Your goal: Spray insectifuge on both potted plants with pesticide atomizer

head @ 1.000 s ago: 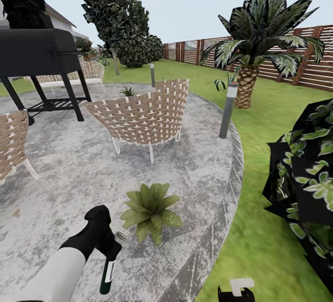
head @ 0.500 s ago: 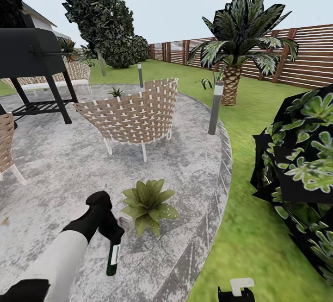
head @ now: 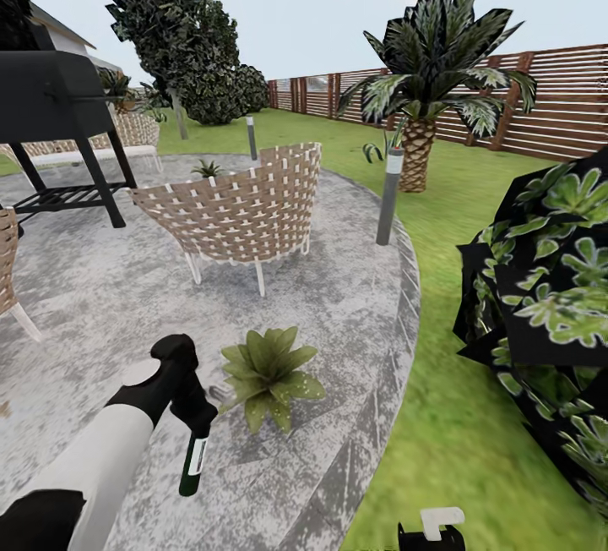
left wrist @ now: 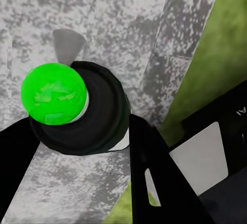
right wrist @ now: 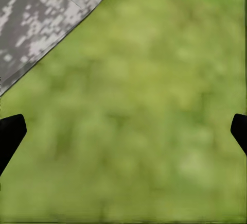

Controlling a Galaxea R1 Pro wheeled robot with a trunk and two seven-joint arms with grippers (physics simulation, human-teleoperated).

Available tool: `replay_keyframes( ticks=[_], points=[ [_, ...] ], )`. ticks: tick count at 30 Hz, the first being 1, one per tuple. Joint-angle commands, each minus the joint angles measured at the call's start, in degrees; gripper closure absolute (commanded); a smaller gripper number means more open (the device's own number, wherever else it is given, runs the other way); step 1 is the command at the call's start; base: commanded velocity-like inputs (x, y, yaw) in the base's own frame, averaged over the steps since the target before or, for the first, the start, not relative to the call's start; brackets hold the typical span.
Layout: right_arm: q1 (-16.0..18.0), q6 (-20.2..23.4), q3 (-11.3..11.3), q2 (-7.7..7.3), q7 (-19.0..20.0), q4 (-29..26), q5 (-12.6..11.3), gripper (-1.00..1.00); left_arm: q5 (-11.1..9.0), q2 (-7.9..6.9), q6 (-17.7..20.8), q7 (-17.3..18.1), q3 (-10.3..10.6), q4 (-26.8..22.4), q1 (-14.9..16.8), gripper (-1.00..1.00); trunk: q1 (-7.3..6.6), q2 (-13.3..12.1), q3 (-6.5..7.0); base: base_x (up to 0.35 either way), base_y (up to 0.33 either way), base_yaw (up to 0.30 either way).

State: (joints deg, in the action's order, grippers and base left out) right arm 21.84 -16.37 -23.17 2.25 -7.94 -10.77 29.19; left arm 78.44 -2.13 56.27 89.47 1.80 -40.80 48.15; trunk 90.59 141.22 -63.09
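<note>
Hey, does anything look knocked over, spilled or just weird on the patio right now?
Nothing spilled or toppled. The only oddity: the slim dark white-labelled bottle hangs base-down in the left tool, beside the near low green-leafed potted plant. The woven wicker chair stands upright.

1. No text, brand, number or sign could be read anywhere in these pictures.
2. The pesticide atomizer (head: pixel 193 464), hanging below the left gripper (head: pixel 200 427) that clasped it, carried a white label, but any print on it was too small and blurred to make out.
3. A faint pale mark beside that gripper's finger (left wrist: pixel 154 183) in the left wrist view was illegible.
</note>
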Motion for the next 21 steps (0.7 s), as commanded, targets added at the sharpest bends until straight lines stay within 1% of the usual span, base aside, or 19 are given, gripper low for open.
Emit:
replay_keyframes(
  ticks=[1, 4, 12, 17, 21],
  points=[
    [0.04, -0.16, -0.39, 0.03, -0.23, 0.05, 0.6, -1.0, 0.43, -0.02, 0.6, 0.53, 0.23, -0.07, -0.02, 1.0, -0.01, 0.02, -0.05, 0.0, 0.215, -0.251],
    [0.05, -0.15, -0.39, 0.03, -0.24, 0.05, 0.6, -1.0, 0.47, 0.1, 0.6, 0.53, 0.3, -0.1, -0.07, 1.0, -0.01, 0.02, -0.05, -0.013, 0.273, -0.28],
    [0.05, -0.15, -0.39, 0.03, -0.24, 0.05, 0.6, -1.0, 0.48, 0.25, 0.61, 0.53, 0.22, -0.16, -0.08, 1.0, -0.01, 0.02, -0.05, -0.112, 0.288, -0.293],
    [0.04, -0.15, -0.39, 0.03, -0.24, 0.05, 0.6, -1.0, 0.48, 0.21, 0.68, 0.53, 0.06, -0.33, 0.26, 1.0, -0.01, 0.02, -0.05, 0.085, 0.302, -0.279],
    [0.04, -0.19, -0.39, 0.03, -0.24, 0.05, 0.6, -1.0, 0.56, 0.3, 0.68, 0.53, 0.05, -0.73, 0.39, 1.0, -0.01, 0.02, -0.05, 0.107, 0.304, -0.087]
  ],
)
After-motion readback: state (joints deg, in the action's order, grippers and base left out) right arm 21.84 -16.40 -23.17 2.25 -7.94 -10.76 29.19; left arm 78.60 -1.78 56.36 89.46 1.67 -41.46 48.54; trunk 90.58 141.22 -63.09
